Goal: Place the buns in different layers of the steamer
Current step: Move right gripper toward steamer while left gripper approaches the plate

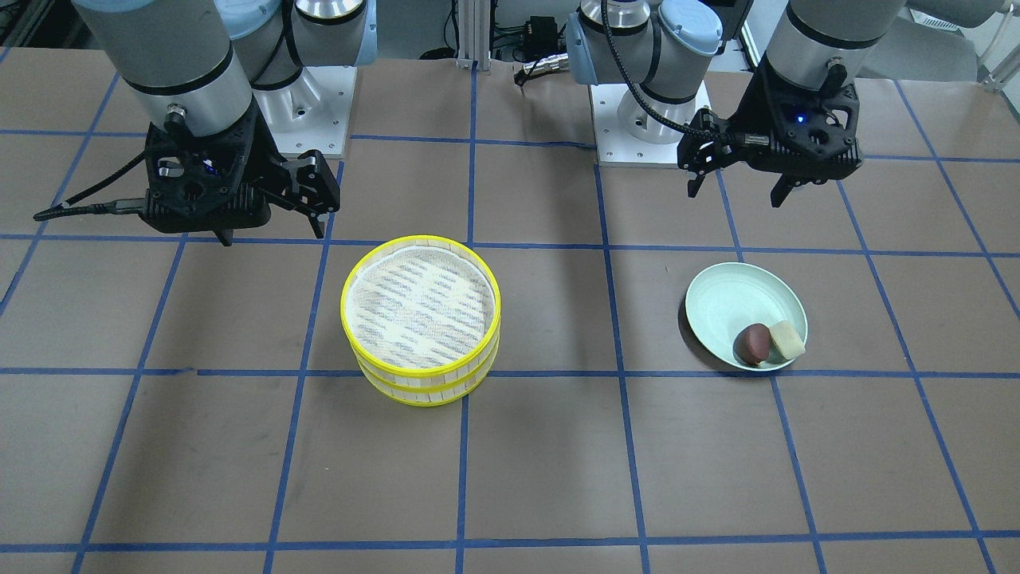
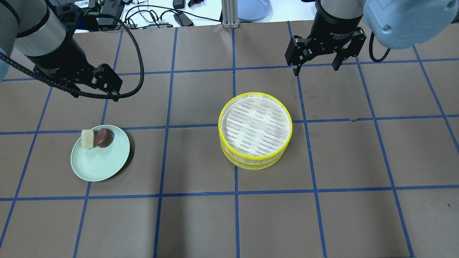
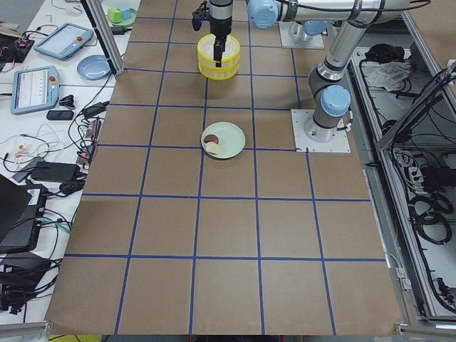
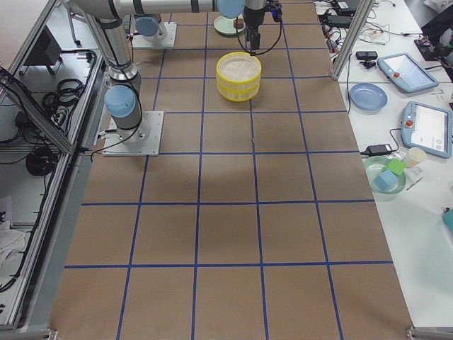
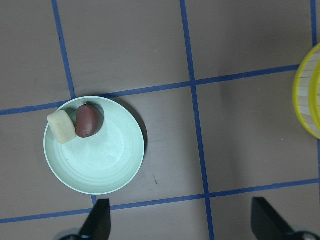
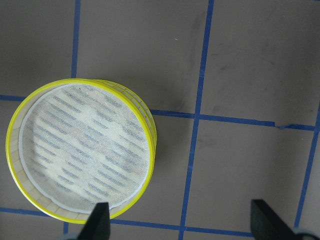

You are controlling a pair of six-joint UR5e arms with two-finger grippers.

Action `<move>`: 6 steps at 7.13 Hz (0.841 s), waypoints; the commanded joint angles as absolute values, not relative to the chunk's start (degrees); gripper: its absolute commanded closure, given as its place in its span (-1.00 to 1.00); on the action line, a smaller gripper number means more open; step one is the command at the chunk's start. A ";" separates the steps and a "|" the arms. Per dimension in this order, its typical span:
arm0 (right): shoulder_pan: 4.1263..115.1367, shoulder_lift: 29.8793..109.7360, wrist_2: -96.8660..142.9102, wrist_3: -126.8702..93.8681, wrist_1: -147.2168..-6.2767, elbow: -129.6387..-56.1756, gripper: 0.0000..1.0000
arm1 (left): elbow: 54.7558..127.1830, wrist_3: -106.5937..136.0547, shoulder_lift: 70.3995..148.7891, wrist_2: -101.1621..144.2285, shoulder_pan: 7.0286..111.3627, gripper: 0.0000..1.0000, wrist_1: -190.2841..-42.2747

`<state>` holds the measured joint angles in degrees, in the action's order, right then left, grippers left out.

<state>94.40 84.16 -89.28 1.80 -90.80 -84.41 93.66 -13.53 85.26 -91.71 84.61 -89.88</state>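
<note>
Judged to be the opening step: nothing lifted, nothing placed. Found the dark bun [image 1: 752, 343] and the pale bun [image 1: 787, 339] touching, side by side at one edge of the green plate [image 1: 721, 299], well apart from the steamer on the counter [image 1: 558, 446]. Found the upper tray [image 1: 344, 309] stacked squarely on the lower tray [image 1: 414, 392], with no bun in the upper one; could not see inside the lower.

Saw the left tool [image 1: 735, 190] hanging over the counter near the plate, spread wide, holding and touching nothing. Saw the right tool [image 2: 316, 68] likewise spread wide and bare, just beyond the steamer.

Would likely call next for lowering the left tool astride one bun without knocking its neighbour, and for lifting the upper tray aside with the right.
</note>
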 commanded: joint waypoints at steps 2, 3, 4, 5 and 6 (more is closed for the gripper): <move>94.31 84.46 -89.12 1.67 -90.53 -84.55 -1.00 | 93.95 -18.68 86.65 -92.29 78.44 -1.00 -89.56; 94.48 85.94 -89.12 1.67 -90.18 -84.64 -1.00 | 95.35 -25.42 88.05 -92.02 73.44 -1.00 -89.47; 94.57 85.87 -89.12 1.58 -90.09 -85.25 -1.00 | 96.75 -26.53 89.55 -91.85 69.82 -1.00 -89.04; 95.01 85.35 -87.73 1.32 -91.05 -87.52 -1.00 | 97.81 -26.54 91.74 -92.11 68.22 -1.00 -85.73; 95.01 84.99 -82.41 1.14 -93.93 -91.72 -1.00 | 98.61 -26.46 94.72 -92.20 68.03 -1.00 -79.52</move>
<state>94.85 85.37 -86.82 1.37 -91.49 -87.79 97.46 -26.07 91.57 -92.08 69.35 -85.19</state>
